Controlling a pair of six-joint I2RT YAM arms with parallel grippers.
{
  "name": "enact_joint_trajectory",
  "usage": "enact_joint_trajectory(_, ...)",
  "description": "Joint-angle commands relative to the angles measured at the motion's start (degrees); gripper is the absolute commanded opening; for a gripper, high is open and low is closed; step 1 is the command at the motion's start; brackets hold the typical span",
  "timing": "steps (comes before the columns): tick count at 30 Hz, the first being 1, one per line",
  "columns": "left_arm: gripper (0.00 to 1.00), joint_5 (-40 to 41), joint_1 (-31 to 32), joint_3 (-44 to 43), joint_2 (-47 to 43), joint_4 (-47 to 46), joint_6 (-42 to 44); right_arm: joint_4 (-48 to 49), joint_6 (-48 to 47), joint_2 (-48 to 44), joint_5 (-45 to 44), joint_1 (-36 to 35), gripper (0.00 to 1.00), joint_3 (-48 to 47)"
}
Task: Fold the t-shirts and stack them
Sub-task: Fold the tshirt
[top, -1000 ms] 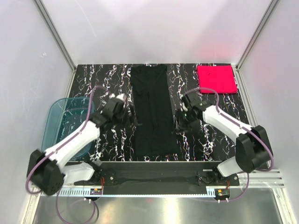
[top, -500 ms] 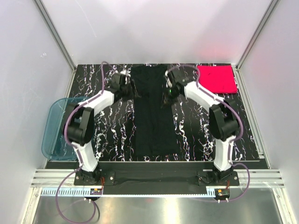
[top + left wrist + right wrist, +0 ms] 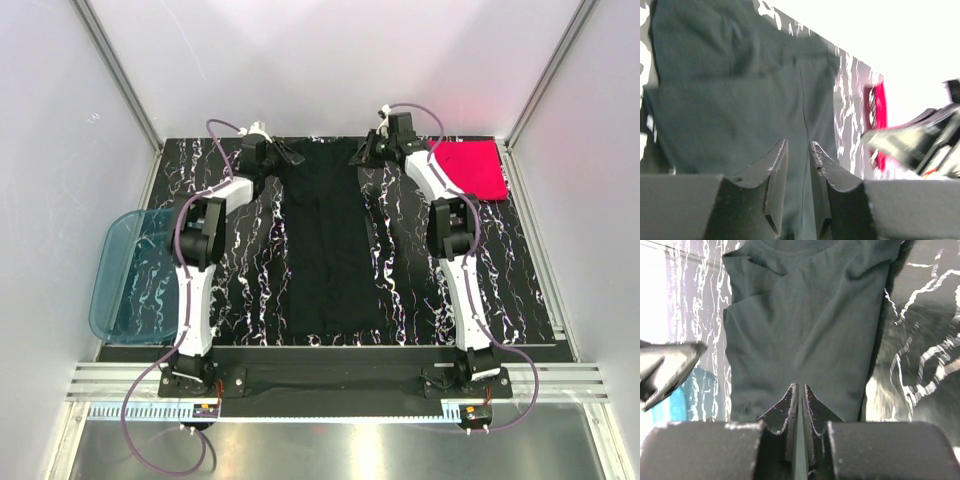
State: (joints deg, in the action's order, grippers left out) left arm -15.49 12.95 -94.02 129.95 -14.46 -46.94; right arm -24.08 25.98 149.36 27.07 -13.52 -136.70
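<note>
The black t-shirt (image 3: 330, 250) lies as a long narrow strip down the middle of the table. Both arms are stretched to its far end. My left gripper (image 3: 293, 155) is at the far left corner. In the left wrist view (image 3: 799, 142) its jaws stand a narrow gap apart, with black cloth (image 3: 740, 90) showing in the gap; whether they pinch it is unclear. My right gripper (image 3: 361, 155) is at the far right corner. In the right wrist view (image 3: 800, 386) its jaws are nearly together above the cloth (image 3: 805, 325). The pink-red t-shirt (image 3: 470, 168) lies folded at the back right.
A translucent blue tub (image 3: 125, 270) sits at the table's left edge. White walls and metal posts close in the back and sides. The marbled black tabletop (image 3: 420, 270) shows on both sides of the strip.
Both arms have swung from the middle of the strip out to its far corners. Both pairs of jaws have narrowed, the right nearly together.
</note>
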Motion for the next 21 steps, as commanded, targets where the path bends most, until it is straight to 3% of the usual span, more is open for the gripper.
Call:
enact_joint_trajectory(1, 0.27, -3.59, -0.82, -7.83, 6.7, -8.92, -7.37, 8.07, 7.23, 5.67, 8.52, -1.16, 0.12, -7.06)
enact_joint_trajectory(5, 0.25, -1.4, -1.17, -15.3, 11.98, -4.36, -10.79, 10.97, 12.24, 11.47, 8.62, -0.64, 0.11, -10.95)
enact_joint_trajectory(10, 0.24, 0.98, -2.67, -21.55, 18.22, 2.32, -15.9, 16.42, 23.92, 14.99, 4.93, 2.61, 0.1, -7.89)
enact_joint_trajectory(13, 0.22, 4.32, -3.46, -25.06, 19.63, 8.46, -17.13, 12.85, 25.52, 15.7, 0.19, 4.02, 0.09, -9.53)
enact_joint_trajectory(18, 0.19, 3.09, -4.42, -35.87, 26.57, 17.5, -17.93, 6.77, 25.61, 17.19, -2.45, 5.08, 0.08, -14.2)
enact_joint_trajectory(21, 0.22, 1.34, -4.51, -37.38, 26.33, 15.87, -16.96, 8.87, 26.76, 15.7, 0.34, 5.52, 0.08, -11.74)
